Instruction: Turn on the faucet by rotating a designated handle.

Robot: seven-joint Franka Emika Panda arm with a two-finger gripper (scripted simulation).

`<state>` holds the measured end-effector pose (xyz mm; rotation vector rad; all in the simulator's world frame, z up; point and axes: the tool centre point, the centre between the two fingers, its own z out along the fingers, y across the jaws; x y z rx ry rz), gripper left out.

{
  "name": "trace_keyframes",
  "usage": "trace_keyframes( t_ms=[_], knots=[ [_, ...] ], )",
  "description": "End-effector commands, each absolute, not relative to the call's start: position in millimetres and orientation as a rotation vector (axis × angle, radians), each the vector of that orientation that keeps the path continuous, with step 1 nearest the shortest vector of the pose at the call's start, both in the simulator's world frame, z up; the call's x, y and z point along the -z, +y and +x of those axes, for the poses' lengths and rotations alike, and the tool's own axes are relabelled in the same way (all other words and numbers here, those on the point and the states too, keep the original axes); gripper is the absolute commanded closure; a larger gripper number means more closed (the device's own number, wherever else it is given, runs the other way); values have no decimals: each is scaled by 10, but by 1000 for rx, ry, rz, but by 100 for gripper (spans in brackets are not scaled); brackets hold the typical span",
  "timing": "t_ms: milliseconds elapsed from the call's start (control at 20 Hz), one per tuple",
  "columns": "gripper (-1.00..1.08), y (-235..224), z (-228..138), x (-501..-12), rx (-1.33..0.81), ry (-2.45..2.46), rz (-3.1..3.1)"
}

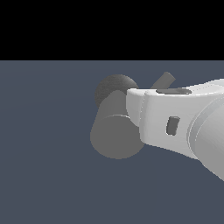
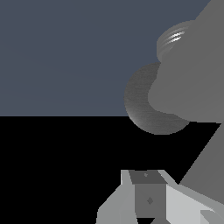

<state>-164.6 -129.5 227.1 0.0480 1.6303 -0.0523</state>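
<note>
The faucet [image 1: 114,131] is a thick matte grey cylinder whose flat round end faces the camera in the exterior view. Its darker speckled round base [image 1: 113,86] lies behind it. The handle [image 1: 164,80], a short grey rod, sticks out at a slant from behind my white gripper [image 1: 146,118]. The gripper's body presses in against the cylinder from the exterior view's right and hides its fingers there. In the wrist view the faucet's grey mass [image 2: 197,83] looms very close, with the dark base [image 2: 142,107] beside it. One grey finger pad [image 2: 148,199] shows, touching nothing that I can see.
The faucet stands on a flat blue-grey floor [image 1: 48,144]. Beyond the floor's far edge there is only black. My white forearm [image 1: 210,140] enters from the exterior view's right.
</note>
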Motion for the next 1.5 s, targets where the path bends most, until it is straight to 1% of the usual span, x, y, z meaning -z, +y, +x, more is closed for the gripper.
trace_keyframes(
  t_ms=[0, 1050, 1100, 1150, 1200, 1450],
  knots=[
    [108, -1240, -1631, -2320, 52, 1624, 46],
    [108, -606, -1576, -2805, 40, 1574, 25],
    [108, -606, -1576, -2805, 40, 1574, 25],
    [108, -765, -1718, -2445, 56, 1668, 58],
    [108, -796, -1679, -2366, 59, 1686, 65],
    [108, -619, -1646, -2468, 55, 1663, 56]
  ],
)
